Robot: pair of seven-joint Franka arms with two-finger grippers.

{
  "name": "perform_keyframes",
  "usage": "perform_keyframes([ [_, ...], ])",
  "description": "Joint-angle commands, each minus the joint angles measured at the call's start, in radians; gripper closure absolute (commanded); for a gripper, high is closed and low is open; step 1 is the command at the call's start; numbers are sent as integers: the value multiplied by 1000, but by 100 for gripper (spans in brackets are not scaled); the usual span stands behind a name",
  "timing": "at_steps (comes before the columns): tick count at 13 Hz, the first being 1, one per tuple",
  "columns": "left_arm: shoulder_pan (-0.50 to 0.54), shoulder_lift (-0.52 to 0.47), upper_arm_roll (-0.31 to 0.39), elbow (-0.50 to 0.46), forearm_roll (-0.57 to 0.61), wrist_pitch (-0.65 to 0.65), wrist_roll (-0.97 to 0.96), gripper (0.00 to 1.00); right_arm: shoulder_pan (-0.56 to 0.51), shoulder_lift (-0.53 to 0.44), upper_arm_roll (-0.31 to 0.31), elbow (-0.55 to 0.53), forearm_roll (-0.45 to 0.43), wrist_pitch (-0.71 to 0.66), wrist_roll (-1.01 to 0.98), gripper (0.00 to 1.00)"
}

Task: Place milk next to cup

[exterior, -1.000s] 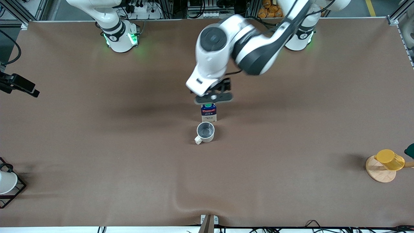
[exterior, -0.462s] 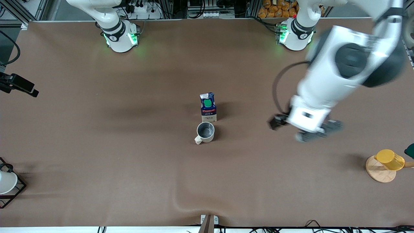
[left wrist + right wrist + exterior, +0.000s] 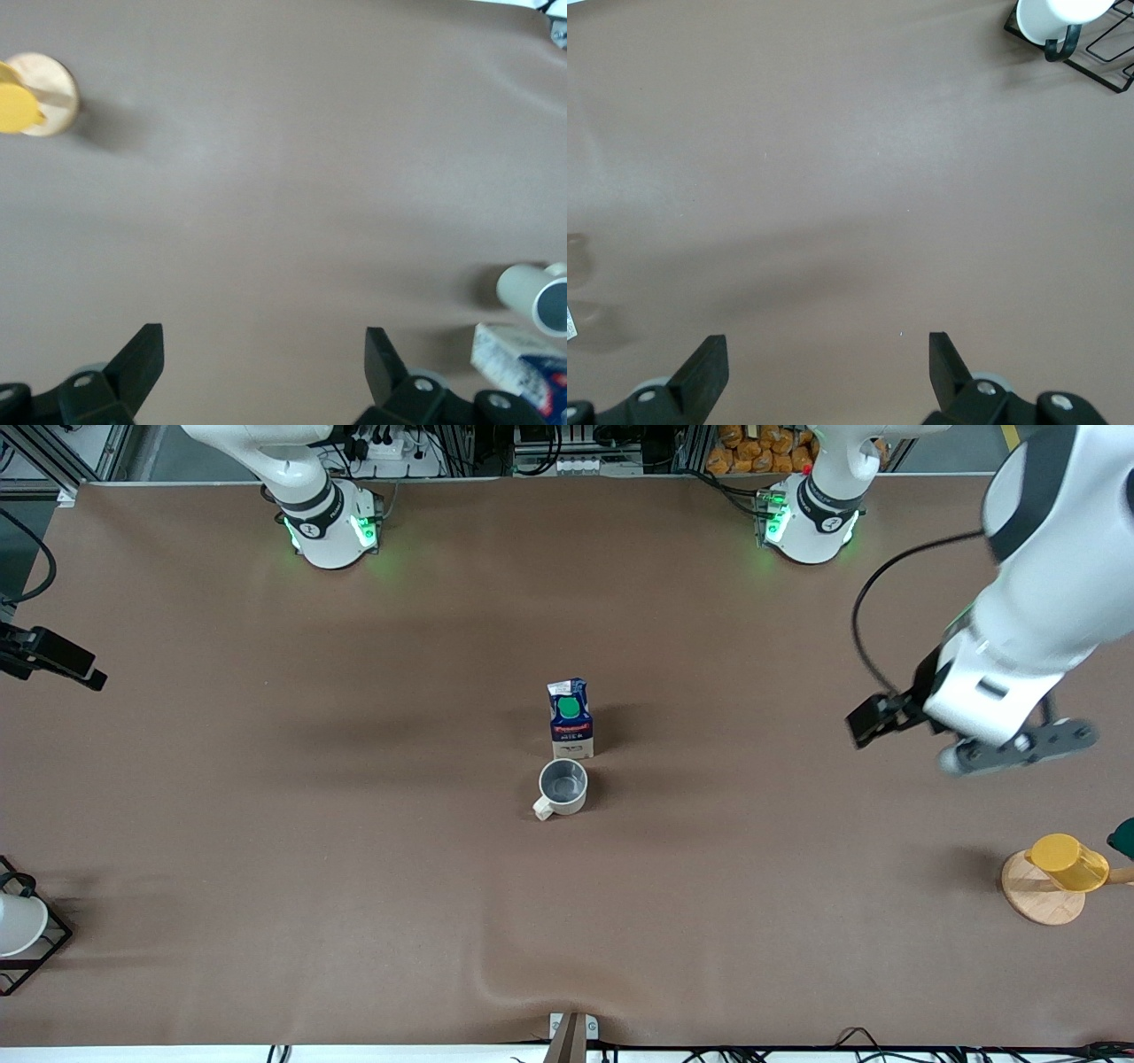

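Note:
The milk, a dark blue carton with a green cap, stands upright mid-table. It is right beside the cup, a beige mug with a grey inside, which is nearer to the front camera. Nothing holds either. Both show in the left wrist view, milk and cup. My left gripper is open and empty in the air over bare table toward the left arm's end; its jaws stand wide apart in its wrist view. My right gripper is open and empty over bare table; the front view shows its arm's base and, at the left edge, its jaws.
A yellow cup on a wooden disc stands near the left arm's end. A white cup in a black wire rack stands at the right arm's end, and also shows in the right wrist view.
My left gripper has left the top of the milk and swung away toward the left arm's end of the table. The milk and cup have not moved.

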Motion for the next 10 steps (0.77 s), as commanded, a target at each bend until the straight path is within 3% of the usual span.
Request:
perform_keyframes([
  [1,-44,-116,115,-69,-46,-70,216,0,-4,-4,6,3,-13,-8,12,0],
  [4,-30,-189,132,-67,-31,-199,396,0,-4,-2,6,3,-13,-8,10,0],
  [10,-6,-262,120,-64,-51,-273,407,0,-4,-2,6,2,-13,-8,7,0],
])
